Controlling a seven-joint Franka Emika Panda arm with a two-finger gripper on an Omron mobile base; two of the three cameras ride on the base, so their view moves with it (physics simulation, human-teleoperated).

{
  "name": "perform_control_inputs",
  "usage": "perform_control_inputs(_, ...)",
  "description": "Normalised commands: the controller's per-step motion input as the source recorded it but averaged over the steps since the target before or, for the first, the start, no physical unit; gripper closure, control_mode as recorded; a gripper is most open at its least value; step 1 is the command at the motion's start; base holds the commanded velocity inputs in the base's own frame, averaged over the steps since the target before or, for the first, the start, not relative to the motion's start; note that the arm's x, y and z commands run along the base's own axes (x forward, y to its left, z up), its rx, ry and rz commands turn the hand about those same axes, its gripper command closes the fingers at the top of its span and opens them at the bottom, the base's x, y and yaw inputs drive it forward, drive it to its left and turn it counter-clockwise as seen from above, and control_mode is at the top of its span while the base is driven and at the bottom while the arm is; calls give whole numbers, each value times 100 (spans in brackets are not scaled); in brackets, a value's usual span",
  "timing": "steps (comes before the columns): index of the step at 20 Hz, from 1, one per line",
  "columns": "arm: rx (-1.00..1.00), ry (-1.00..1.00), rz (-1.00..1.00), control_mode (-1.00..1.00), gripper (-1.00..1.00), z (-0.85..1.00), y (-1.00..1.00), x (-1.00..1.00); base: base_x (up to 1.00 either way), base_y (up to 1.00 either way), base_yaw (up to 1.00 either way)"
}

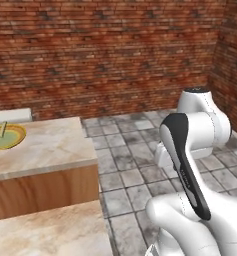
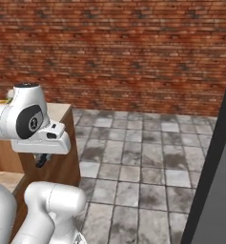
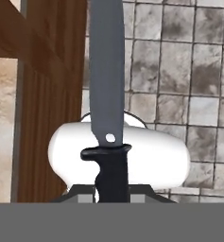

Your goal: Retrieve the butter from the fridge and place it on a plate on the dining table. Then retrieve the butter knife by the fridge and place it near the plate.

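**Knife in grip, plate on tabletop**

Jaws pinch the butter knife by its dark handle; grey blade runs up the hand view over tiled floor & wood panel. Plate sits far left on the dining table tabletop, w/ a pale stick-like item on it. Brick wall behind.

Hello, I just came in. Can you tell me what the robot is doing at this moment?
The robot arm is carrying the butter knife. Its hand is shut on the dark handle, and the grey blade points away from the hand, above the tiled floor. On the dining table the plate already has something small and pale on it, perhaps the butter, though that is hard to tell. The knife is not yet beside the plate.
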Motion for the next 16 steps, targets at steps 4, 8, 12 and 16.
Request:
perform_control_inputs(4, 0, 0, 0, 100, 100, 0, 0, 0, 100, 13, -5)
perform_control_inputs(8, 0, 0, 0, 100, 100, 0, 0, 0, 100, 2, -12)
perform_control_inputs(12, 0, 0, 0, 100, 100, 0, 0, 0, 100, 1, -8)
perform_control_inputs(16, 0, 0, 0, 100, 100, 0, 0, 0, 100, 11, -10)
